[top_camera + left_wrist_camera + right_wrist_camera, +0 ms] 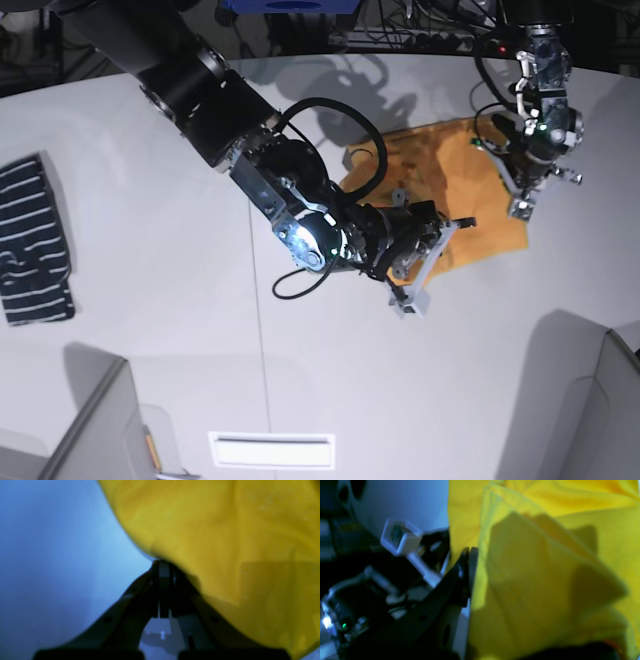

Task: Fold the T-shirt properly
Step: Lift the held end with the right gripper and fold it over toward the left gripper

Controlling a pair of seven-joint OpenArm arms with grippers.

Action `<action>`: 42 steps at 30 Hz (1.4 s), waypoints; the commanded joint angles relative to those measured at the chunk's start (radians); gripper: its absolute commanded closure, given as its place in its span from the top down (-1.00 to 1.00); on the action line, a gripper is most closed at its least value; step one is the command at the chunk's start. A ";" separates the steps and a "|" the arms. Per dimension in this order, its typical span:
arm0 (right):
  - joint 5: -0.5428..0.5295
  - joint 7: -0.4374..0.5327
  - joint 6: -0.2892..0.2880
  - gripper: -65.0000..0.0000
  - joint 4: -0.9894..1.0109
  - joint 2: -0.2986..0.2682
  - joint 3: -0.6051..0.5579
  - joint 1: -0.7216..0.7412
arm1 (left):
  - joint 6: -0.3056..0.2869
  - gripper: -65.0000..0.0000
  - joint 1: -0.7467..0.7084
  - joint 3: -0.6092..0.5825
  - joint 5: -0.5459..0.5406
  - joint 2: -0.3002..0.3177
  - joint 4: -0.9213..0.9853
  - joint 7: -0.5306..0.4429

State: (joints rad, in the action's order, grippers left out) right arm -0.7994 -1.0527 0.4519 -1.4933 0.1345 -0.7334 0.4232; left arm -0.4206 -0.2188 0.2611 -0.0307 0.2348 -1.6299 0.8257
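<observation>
T-shirt (455, 180) was partly lifted off the desk at about 1 o'clock, partly folded, its long axis running from 10 toward 4 o'clock; I couldn't tell which end was the collar. My left end effector (163, 566) was clenched on its far edge, and my right end effector (468, 555) pinched the near hem. To fold cleanly, I judged both should lift together, keep the edge taut, and lay it square.

Robot lab — white table (150, 300), cables (420, 30)
</observation>
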 commanded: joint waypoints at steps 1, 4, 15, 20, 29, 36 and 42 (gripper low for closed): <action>0.001 0.018 -0.003 -1.00 -0.002 0.012 0.007 0.041 | -0.022 -1.00 0.006 -0.029 -0.027 -0.007 -0.005 0.011; 0.002 0.018 -0.005 -1.00 0.036 0.012 -0.007 0.065 | -0.022 -1.00 0.017 -0.039 -0.028 -0.036 -0.005 0.011; -0.001 0.219 -0.006 -1.00 0.204 0.014 -0.156 0.119 | -0.024 -1.00 -0.031 0.057 -0.031 -0.042 -0.077 0.011; -0.001 0.243 -0.008 -1.00 0.201 0.020 -0.177 0.119 | -0.027 -1.00 -0.055 0.139 -0.028 -0.042 -0.117 0.019; -0.002 0.312 -0.008 -1.00 0.208 0.020 -0.280 0.115 | -0.028 -1.00 -0.097 0.290 -0.039 -0.042 -0.122 0.131; -0.002 0.369 -0.008 -1.00 0.254 0.021 -0.289 0.113 | -0.028 -1.00 -0.138 0.376 -0.041 -0.028 -0.122 0.133; -0.090 0.377 -0.008 -1.00 0.293 0.023 -0.291 0.125 | -0.028 -1.00 -0.144 0.378 -0.041 -0.028 -0.122 0.133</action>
State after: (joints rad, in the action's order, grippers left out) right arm -0.8871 -0.6914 0.4488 -1.1831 0.1383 -1.0298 0.5156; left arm -0.4492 -0.3649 0.6334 -0.0761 0.1890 -1.7336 0.9691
